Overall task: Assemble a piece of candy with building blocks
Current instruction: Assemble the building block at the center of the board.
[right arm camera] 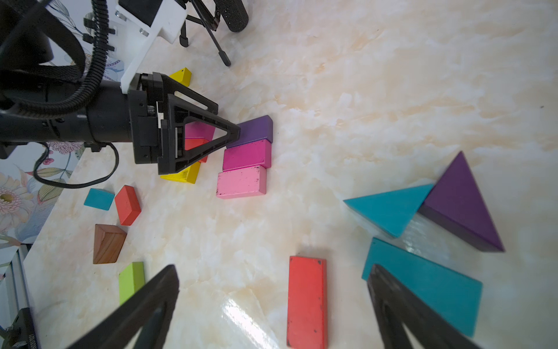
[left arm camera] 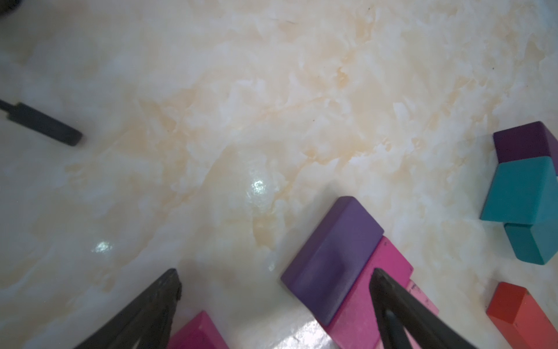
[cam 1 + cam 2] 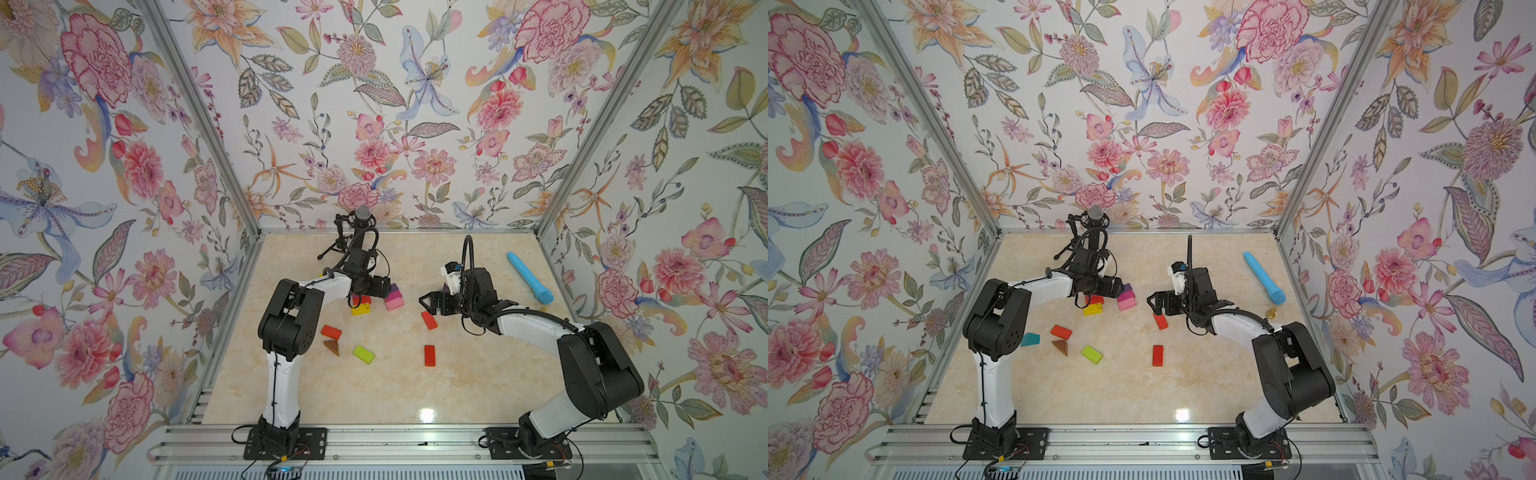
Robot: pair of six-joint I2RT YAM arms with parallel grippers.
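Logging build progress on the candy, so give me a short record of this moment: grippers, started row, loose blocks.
left gripper: open, empty, at the purple brick
right gripper: open, empty, by a red brick
started row: purple brick, magenta brick, pink brick, flat, side by side, touching
triangles: teal triangle touching purple triangle, beside a teal brick
other loose blocks: green brick, brown triangle
not blocks: blue stick, microphone

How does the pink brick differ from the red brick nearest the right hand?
The pink brick sits edge to edge with a magenta brick in a row, while the red brick lies alone. The pink brick's long side runs crosswise to the red brick's. Both lie flat, share a slab shape and show chipped paint.
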